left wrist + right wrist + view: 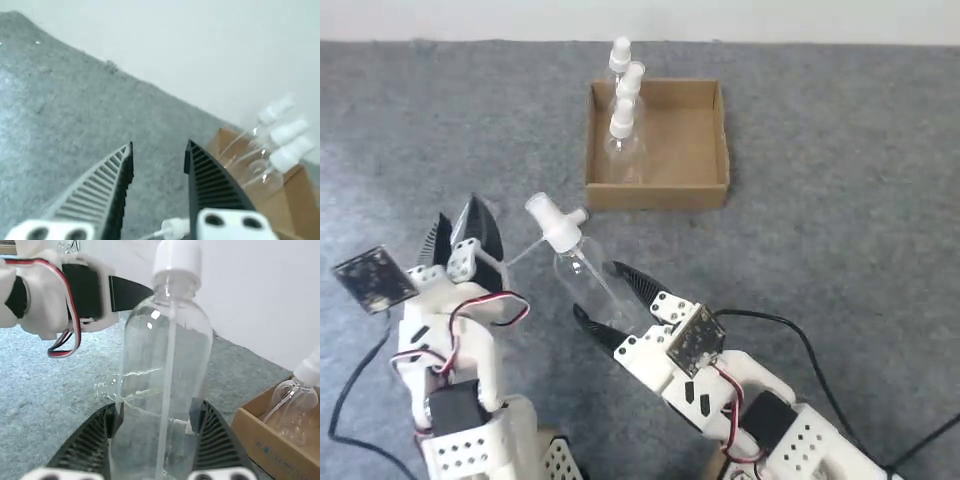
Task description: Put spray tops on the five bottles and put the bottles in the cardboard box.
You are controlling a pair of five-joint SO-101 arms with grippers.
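**A:** Nearest first. What is cut off?

**B:** Right end effector (156, 410): the finger bases run off the frame in its wrist view. Both fingers are clamped on the lower body of a clear bottle (162, 345), so the bottle's base is hidden. A white spray top (177, 257) sits on the neck, its head cropped. The dip tube shows through the clear wall.

**A:** Anything beside it?

**B:** A faint clear shape lies low on the table (840, 230). It may be another bottle's neck; cannot tell.

**A:** Left side?

**B:** Left end effector (159, 145): fingers parted, grey table between the tips, nothing gripped there. A small white spray part (172, 229) with a thin tube is cut by the frame edge near the finger bases. Whether it touches them, cannot tell.

**A:** Writing?

**B:** Faint print on the box (260, 435) wall, too small to read.

**A:** Poses?

**B:** In the high view the right arm lies low. Its bottle is tilted with the top toward the left end effector, near it but apart. The left arm's fingers point toward the far side.

**A:** Far end?

**B:** The box sits beyond both arms, well apart from the held bottle. Three bottles (628, 95) with white tops stand along the wall on the left arm's side. Their clear bodies are hard to trace against the cardboard.
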